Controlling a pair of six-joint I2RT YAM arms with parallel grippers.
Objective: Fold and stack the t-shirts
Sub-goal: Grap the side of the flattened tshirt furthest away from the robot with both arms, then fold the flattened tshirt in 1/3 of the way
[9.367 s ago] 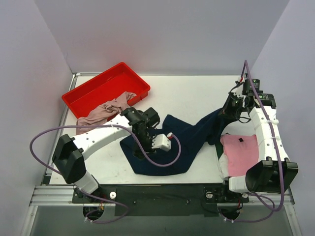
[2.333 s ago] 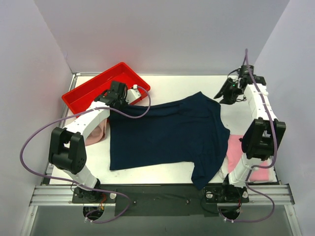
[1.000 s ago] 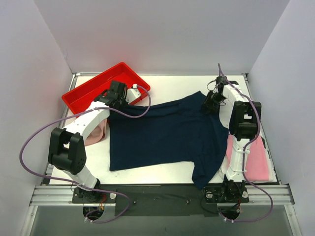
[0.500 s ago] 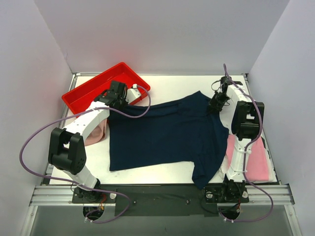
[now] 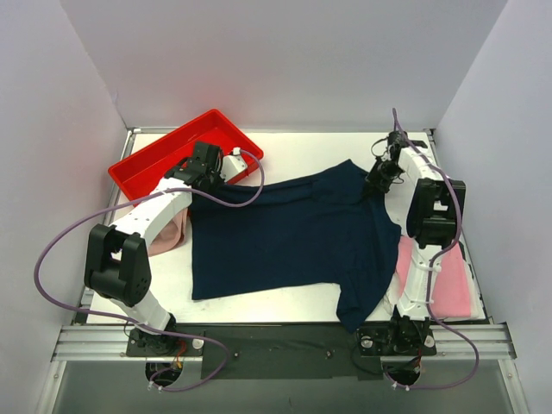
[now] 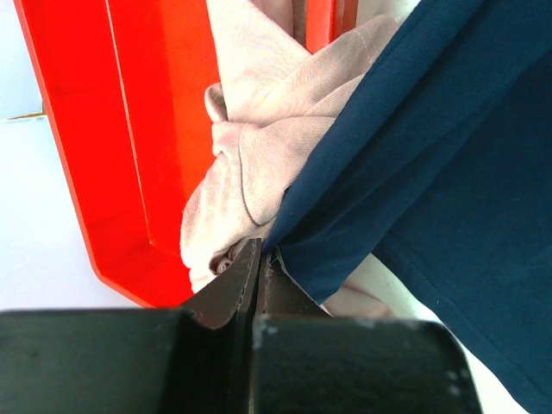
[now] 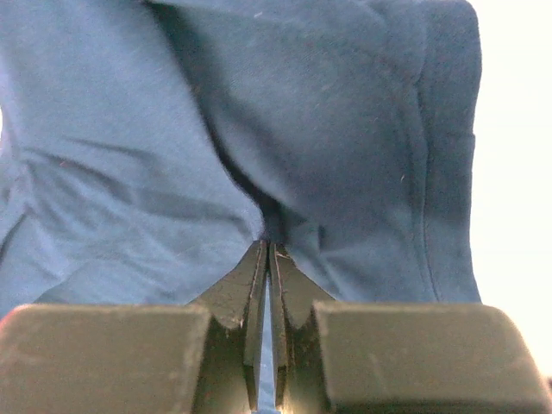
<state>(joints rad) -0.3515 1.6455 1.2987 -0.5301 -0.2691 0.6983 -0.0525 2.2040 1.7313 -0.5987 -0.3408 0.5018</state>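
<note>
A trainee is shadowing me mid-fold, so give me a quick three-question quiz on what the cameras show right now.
1. True or false: the left gripper is open.
2. The right gripper pinches the navy t-shirt at its: A) far right edge B) near hem C) left corner.
3. Fill in: the beige-pink t-shirt drapes over the edge of the red ___.

Key: 1 false, it is shut on the navy t-shirt; 2 A; 3 tray.
</note>
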